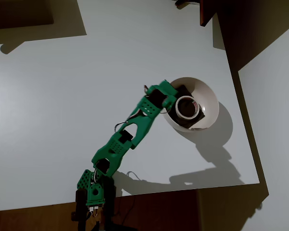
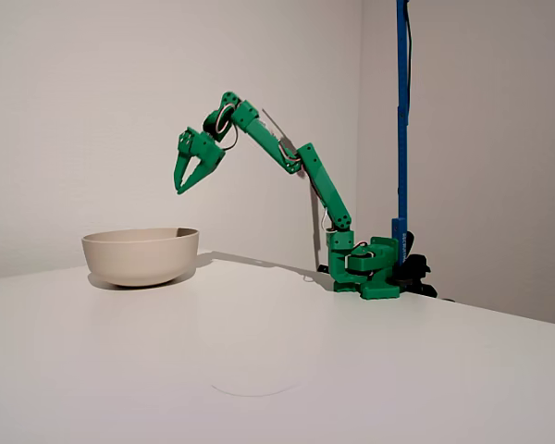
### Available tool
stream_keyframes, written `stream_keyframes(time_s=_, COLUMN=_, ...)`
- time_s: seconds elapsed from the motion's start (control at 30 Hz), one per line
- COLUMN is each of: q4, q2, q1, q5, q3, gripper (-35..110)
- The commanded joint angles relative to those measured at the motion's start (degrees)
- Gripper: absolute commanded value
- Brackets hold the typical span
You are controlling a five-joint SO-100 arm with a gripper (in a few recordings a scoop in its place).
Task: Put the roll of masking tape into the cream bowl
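Since the tape (image 1: 186,107) lies inside the bowl (image 1: 209,96), the job looks done; the pincer (image 2: 187,181) hangs above, shut and holding nothing.

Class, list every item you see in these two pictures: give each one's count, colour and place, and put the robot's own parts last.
Roll of masking tape: one, off-white, lying inside the bowl on the brown thing.
Cream bowl: one, cream, on the table, right of centre in the overhead view.
Brown squarish thing: one, dark brown, inside the bowl under the tape.
Table: one, white, under everything.
Pole: one, blue, upright behind the arm's base.
Arm: one, green, reaching toward the bowl.
Gripper: one, green, fingers closed, empty, raised above the bowl.
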State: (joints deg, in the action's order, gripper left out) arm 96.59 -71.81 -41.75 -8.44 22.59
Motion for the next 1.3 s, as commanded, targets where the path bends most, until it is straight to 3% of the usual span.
stream_keyframes(time_s=0.0, q4=5.3, q2=-12.6, q1=7.2, q5=-0.3, q3=-4.3, gripper=-8)
stream_keyframes(time_s=0.3, q4=10.3, q2=-27.2, q1=24.5, q5=1.4, q3=0.6, gripper=-8)
stream_keyframes(time_s=0.6, q4=8.9, q2=-46.6, q1=41.5, q5=2.5, q3=23.3, gripper=-8)
stream_keyframes(time_s=0.9, q4=-8.9, q2=-70.4, q1=45.2, q5=5.4, q3=66.2, gripper=-8)
stream_keyframes(time_s=1.27, q4=-29.1, q2=-87.1, q1=44.2, q5=8.5, q3=111.7, gripper=-8)
